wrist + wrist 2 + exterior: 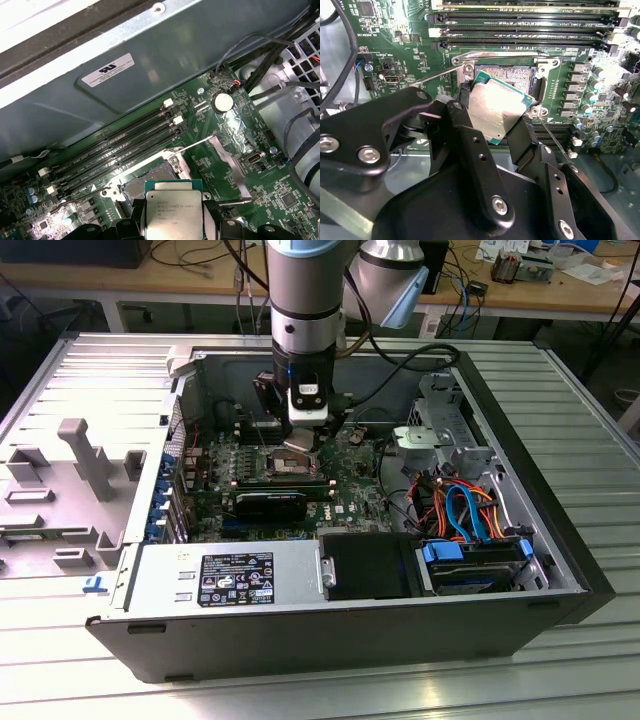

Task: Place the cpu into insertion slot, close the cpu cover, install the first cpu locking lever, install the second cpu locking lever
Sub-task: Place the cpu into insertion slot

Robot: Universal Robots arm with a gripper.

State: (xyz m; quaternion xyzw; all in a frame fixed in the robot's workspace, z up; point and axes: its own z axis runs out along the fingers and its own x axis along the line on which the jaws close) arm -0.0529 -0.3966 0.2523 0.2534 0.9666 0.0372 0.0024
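"Where's the chip right now?"

"The gripper has the cpu pinched between its two black fingers, one on each side edge. It hangs tilted, just above the insertion slot, not down in it."

"Is the socket open?"

"Yes. The dark recess lies bare, and the cpu cover stands swung up beside it. A thin lever juts out free close by."

"And where's all that?"

"On the green motherboard, inside the open computer case, which lies near the middle of the table."
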